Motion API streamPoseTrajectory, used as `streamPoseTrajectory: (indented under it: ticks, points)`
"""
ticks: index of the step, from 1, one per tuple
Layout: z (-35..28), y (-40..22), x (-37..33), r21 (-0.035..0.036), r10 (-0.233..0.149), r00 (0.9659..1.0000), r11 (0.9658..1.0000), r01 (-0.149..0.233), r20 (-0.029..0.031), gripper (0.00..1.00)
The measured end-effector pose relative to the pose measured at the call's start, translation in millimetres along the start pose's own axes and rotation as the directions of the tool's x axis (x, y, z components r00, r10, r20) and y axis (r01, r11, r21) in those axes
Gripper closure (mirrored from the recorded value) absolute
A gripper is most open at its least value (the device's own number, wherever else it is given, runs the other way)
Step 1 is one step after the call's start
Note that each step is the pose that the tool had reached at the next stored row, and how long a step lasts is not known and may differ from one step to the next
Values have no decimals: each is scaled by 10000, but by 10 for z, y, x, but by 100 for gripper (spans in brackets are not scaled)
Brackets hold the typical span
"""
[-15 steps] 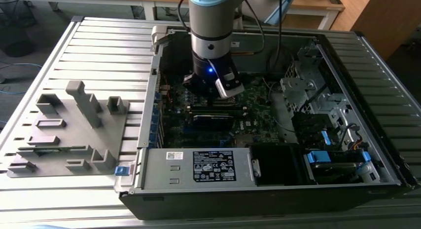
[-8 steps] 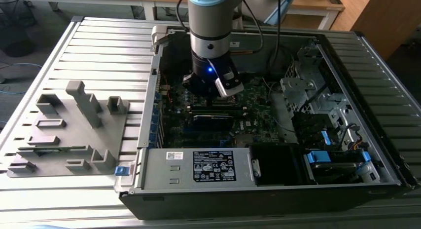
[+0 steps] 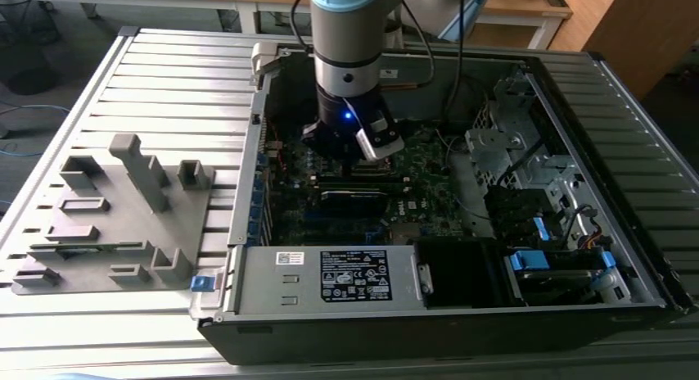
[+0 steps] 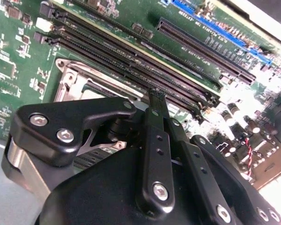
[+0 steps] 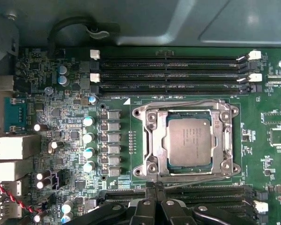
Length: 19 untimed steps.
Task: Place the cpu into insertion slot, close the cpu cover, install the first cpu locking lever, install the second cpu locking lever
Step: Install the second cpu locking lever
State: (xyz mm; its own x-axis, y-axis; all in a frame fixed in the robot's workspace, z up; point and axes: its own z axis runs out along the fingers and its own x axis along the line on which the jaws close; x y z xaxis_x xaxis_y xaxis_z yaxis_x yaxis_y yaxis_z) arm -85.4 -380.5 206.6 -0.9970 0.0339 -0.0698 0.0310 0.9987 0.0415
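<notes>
**Hovering over the loaded CPU socket**

Positioning the end effector (image 5: pixel 154 199) at the socket's edge keeps the cpu (image 5: pixel 189 141) unobstructed in the first wrist view. The two black fingers (image 4: pixel 155 136) stand pressed together, narrow, with nothing between them; their tips sit just above the board, next to the socket frame and the nearest memory slots (image 4: pixel 145 79).

The cpu lies flat inside the insertion slot (image 5: pixel 152 140), its dull grey top level and square with the surround. The cpu cover (image 5: pixel 225 136) appears lowered around the chip, its opening framing the metal top. Thin wire locking levers (image 5: pixel 178 104) run along the frame edges; whether they are hooked cannot be told.

Farther out, the motherboard (image 3: pixel 421 163) sits in the open computer case (image 3: pixel 437 310), into which the arm (image 3: pixel 347 36) reaches vertically. A grey parts fixture (image 3: pixel 120 224) rests on the slatted counter (image 3: pixel 164 69), on the exterior view's left.
</notes>
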Motion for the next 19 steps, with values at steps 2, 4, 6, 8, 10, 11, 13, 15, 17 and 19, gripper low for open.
streamPoseTrajectory:
  ticks: [2, 4, 6, 8, 10, 11, 13, 15, 17, 19]
  points:
    - [8, 0, 4, -10, -66, 10000, 10000, 66, -3, 89]
    - [21, -1, 7, -26, -210, 9998, 9998, 210, -9, 89]
    - [37, -1, 10, -46, -415, 9991, 9991, 415, -16, 89]
    - [48, -3, 13, -61, -635, 9980, 9980, 635, -26, 89]
    - [51, -3, 14, -69, -782, 9969, 9969, 782, -32, 89]
    - [51, -3, 15, -72, -814, 9967, 9967, 813, -34, 89]
    - [51, -3, 28, -123, -1457, 9893, 9893, 1456, -54, 89]
    - [51, -3, 28, -124, -1467, 9892, 9891, 1466, -54, 89]
    - [51, -3, 28, -125, -1476, 9890, 9890, 1475, -54, 89]
    - [51, -3, 28, -125, -1487, 9889, 9888, 1486, -54, 89]
